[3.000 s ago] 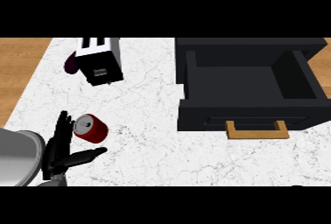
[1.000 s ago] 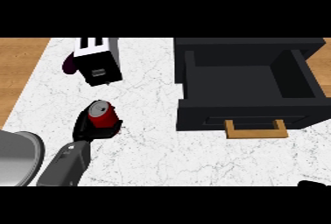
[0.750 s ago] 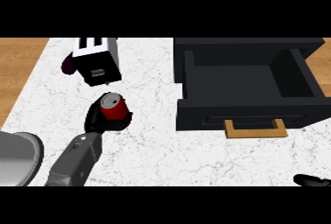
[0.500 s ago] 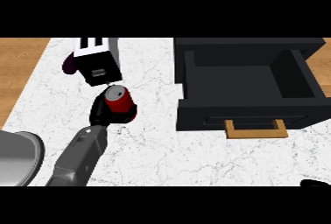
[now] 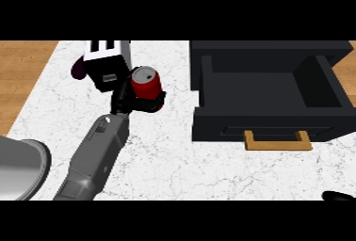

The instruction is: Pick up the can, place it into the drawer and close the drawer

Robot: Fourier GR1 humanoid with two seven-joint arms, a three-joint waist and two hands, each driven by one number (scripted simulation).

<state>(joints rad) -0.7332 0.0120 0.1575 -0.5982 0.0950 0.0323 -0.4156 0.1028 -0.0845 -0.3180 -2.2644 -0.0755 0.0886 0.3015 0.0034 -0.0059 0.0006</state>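
Observation:
A red can (image 5: pixel 146 83) with a silver top is held above the white marble counter, left of the open black drawer (image 5: pixel 271 89). My left hand (image 5: pixel 133 100) is curled round the can from below, its grey forearm stretching up from the lower left. The drawer is pulled out, its inside bare, with a tan wooden handle (image 5: pixel 277 140) on its front. Only a black tip of my right hand (image 5: pixel 338 196) shows at the lower right corner.
A black and white box-like object (image 5: pixel 106 63) with a dark purple item beside it stands just up-left of the can. A grey rounded shape (image 5: pixel 17 167) fills the lower left. Wooden floor borders the counter at the left.
My left hand closed on the can, lifted it from the counter and carried it up and to the right, toward the drawer. The right hand stays at the lower right corner.

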